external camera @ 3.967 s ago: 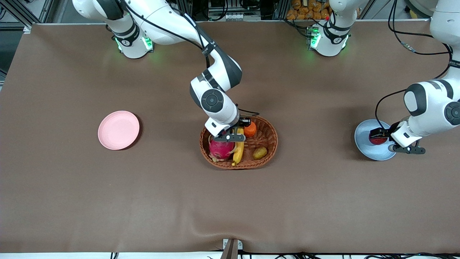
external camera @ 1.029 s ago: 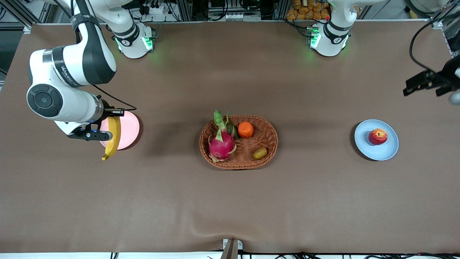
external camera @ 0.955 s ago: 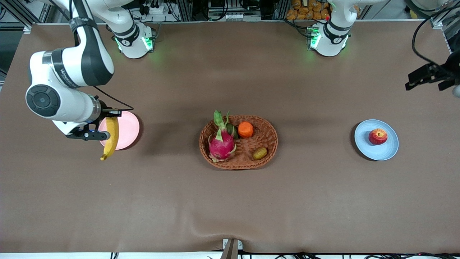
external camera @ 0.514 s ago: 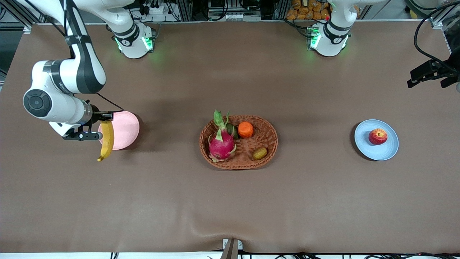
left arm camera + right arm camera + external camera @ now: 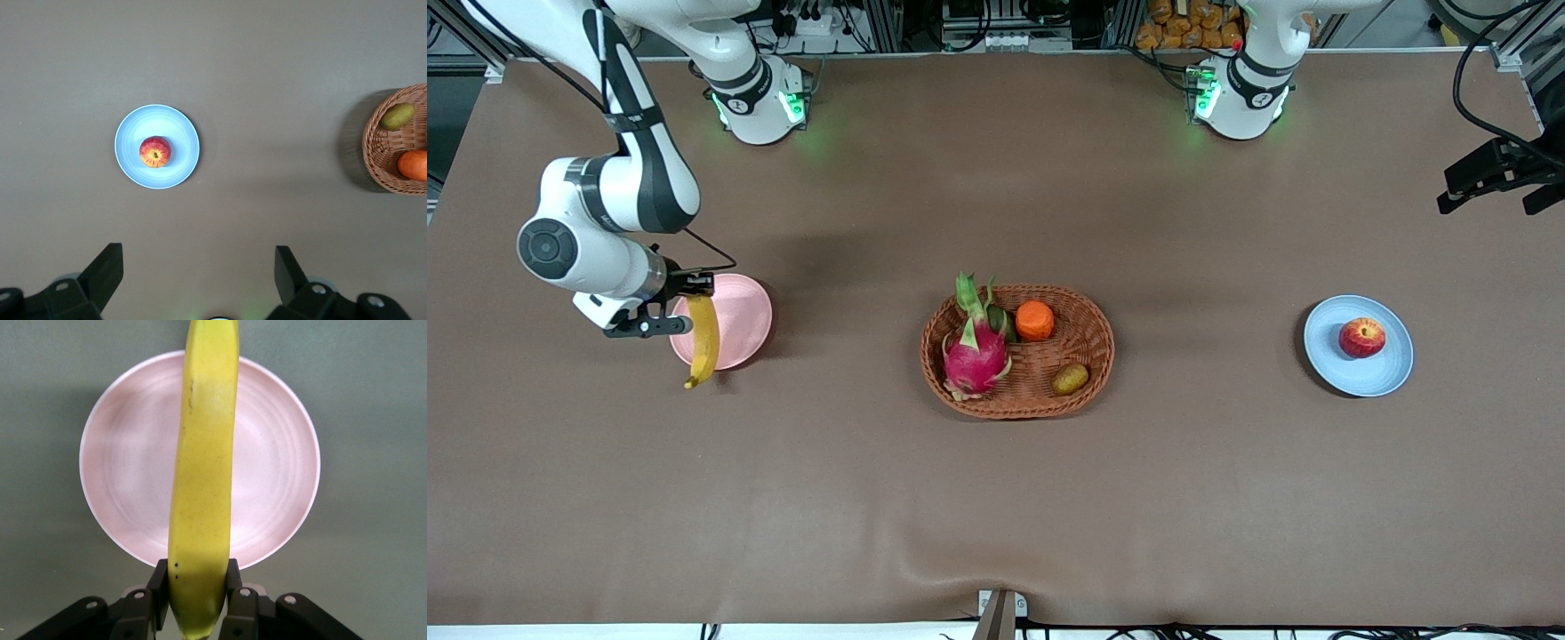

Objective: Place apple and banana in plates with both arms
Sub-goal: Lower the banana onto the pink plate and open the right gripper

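Your right hand [image 5: 195, 600] pinched the banana [image 5: 202, 480] near one end, its two fingers [image 5: 157, 590] pressed against the fruit's sides. It held the banana in the air over the pink plate [image 5: 280, 463], lengthwise across the plate's middle. From the front, the banana [image 5: 703, 340] pointed toward the camera and its free dark tip reached out past the plate's [image 5: 738, 311] rim. That plate lay on the table [image 5: 996, 498] toward the right arm's end.

Your left hand [image 5: 199, 277] was spread wide and held nothing; both fingers [image 5: 103, 273] showed well apart in the left wrist view. It hung high over the table's edge at the left arm's end [image 5: 1498, 173], well apart from the fruit, and that arm waited.

The apple [image 5: 1361, 338] sat upright in the blue plate [image 5: 1325, 360], slightly off its middle, with its stem dimple up [image 5: 155, 152]. The blue plate [image 5: 180, 127] lay toward the left arm's end.

Between the two plates stood the basket [image 5: 1089, 356]. It held a dragon fruit [image 5: 975, 351], an orange [image 5: 1035, 320] and a kiwi [image 5: 1069, 379].
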Robot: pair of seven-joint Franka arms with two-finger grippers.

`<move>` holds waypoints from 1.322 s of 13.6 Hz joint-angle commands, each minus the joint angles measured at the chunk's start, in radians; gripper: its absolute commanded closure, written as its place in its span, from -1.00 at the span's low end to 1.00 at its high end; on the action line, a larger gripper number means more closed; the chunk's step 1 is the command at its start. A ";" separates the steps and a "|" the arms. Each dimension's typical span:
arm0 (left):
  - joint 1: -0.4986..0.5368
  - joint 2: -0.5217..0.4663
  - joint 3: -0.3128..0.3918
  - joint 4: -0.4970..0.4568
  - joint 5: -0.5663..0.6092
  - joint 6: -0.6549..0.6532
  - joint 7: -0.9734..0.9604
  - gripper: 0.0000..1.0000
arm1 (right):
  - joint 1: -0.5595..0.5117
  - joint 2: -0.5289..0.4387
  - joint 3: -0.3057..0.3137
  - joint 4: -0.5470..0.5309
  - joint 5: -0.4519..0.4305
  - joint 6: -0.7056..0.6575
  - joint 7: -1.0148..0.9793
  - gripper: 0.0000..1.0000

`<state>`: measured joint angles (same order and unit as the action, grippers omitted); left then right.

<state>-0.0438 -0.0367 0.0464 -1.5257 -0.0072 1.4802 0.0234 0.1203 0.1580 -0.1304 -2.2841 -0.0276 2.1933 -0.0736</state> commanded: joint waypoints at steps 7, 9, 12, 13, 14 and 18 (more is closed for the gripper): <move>-0.004 0.001 0.003 0.021 0.001 -0.011 -0.005 -1.00 | -0.016 -0.048 0.015 -0.107 -0.026 0.036 -0.020 0.09; -0.004 0.001 0.001 0.015 0.001 -0.017 -0.003 -1.00 | -0.014 -0.052 0.017 -0.103 -0.026 0.028 -0.018 -1.00; -0.002 0.003 0.001 0.009 0.000 -0.017 0.000 -1.00 | -0.011 -0.064 0.020 -0.048 -0.025 -0.073 -0.018 -1.00; -0.002 0.003 0.003 0.003 0.001 -0.017 0.000 -1.00 | -0.011 -0.072 0.020 -0.010 -0.025 -0.128 -0.018 -1.00; -0.002 0.003 0.003 0.003 0.001 -0.017 -0.002 -1.00 | -0.010 -0.072 0.020 0.039 -0.023 -0.192 -0.018 -1.00; -0.001 0.006 0.001 0.006 0.000 -0.017 0.000 -1.00 | -0.005 -0.071 0.023 0.285 -0.014 -0.464 -0.018 -1.00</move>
<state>-0.0457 -0.0329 0.0475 -1.5271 -0.0072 1.4765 0.0234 0.1206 0.0906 -0.1180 -2.1090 -0.0279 1.8366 -0.0876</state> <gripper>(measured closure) 0.000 0.000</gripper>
